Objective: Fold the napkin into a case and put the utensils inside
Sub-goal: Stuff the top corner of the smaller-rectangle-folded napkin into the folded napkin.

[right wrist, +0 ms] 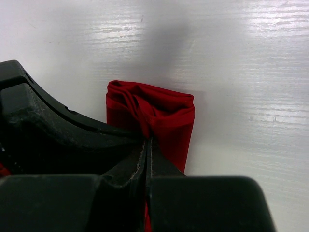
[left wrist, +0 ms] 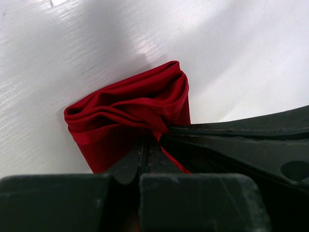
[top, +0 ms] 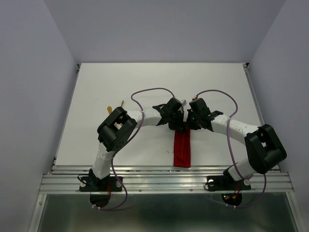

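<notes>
The white table (top: 96, 87) held the red napkin (top: 182, 150), folded into a long thin strip near the middle front and pointing away from the front edge. The left gripper (left wrist: 152, 137) and the right gripper (right wrist: 147, 139) were both squeezed tight on the strip's far end, side by side, most likely so they could fold it over together. The utensils (top: 110, 109) lay well off to the left, mostly hidden behind the left arm (top: 116, 133), so only two small gold bits showed and I could not tell knife from fork.
</notes>
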You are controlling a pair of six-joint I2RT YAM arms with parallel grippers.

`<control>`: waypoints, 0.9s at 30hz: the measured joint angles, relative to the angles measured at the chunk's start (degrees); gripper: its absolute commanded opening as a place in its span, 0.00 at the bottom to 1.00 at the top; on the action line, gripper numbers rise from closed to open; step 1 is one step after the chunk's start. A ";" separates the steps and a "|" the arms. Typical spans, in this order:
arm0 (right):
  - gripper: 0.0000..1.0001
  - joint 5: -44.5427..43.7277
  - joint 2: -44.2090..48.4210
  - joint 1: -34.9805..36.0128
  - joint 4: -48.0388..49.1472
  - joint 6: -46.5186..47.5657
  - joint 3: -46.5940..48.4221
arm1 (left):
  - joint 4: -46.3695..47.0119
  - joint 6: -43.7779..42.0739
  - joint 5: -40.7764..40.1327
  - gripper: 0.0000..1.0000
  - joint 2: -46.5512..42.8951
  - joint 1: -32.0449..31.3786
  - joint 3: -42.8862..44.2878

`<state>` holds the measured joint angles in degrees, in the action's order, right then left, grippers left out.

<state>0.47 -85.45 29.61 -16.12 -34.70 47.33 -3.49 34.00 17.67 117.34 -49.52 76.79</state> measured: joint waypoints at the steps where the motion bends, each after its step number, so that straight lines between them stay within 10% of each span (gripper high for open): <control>1: 0.01 -0.07 0.00 -0.02 -0.02 0.02 0.00 | 0.22 0.02 0.39 0.00 0.35 0.00 0.24; 27: 0.01 -2.08 -5.18 -0.83 1.57 -4.55 0.26 | 0.83 0.13 1.42 0.00 1.11 0.11 1.03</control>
<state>-1.61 -90.63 28.77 -14.55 -39.24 47.59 -2.66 34.13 19.09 118.45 -49.41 77.82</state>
